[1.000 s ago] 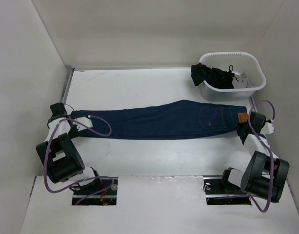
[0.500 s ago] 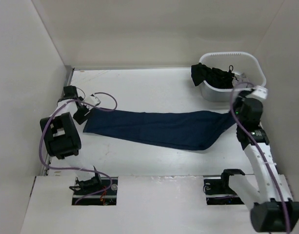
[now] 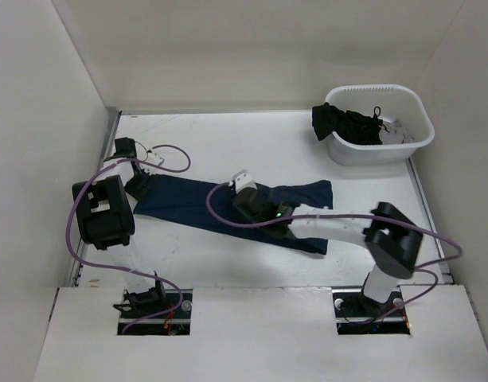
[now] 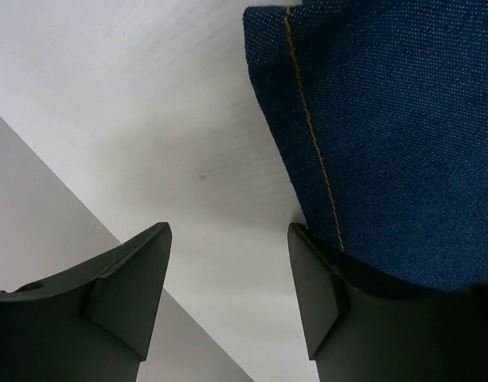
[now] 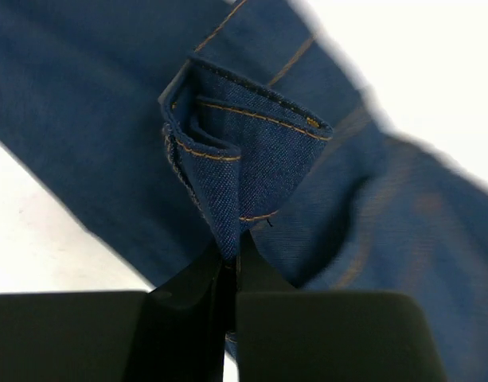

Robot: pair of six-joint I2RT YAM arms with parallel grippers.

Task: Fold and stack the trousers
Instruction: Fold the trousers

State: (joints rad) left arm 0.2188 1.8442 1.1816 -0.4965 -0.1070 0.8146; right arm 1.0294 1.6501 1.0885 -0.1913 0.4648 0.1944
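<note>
Pinching a bunched fold of the jeans (image 3: 176,207) in my clenched right hand (image 5: 232,267), I hold a doubled, orange-stitched edge of denim just above the rest of the garment. (I cannot see the tan patch from here, so I won't swear which edge it is.) The jeans lie across the middle of the tabletop (image 3: 228,143), running from the left side toward the centre-right, with part of the cloth already turned back over itself under my right arm.

My left hand (image 4: 228,267) is released, with its fingers spread and nothing between them. It hovers right at the left end of the jeans, one finger over the corner of the denim and the other over bare tabletop.

This cloth is soft but heavy for its kind. It will drape and drag rather than hold a shape, and the thick seams will resist a sharp crease. A pinch on a single layer would probably let the weight pull the fold crooked, so I judge the seamed edges and corners to be the places to take hold, where the stitching gives my fingers something firm. The left corner beside the yellow seam looks like the natural grip for my free hand.

The white basket (image 3: 419,137) of black garments (image 3: 347,126) sits well apart at the far right.
</note>
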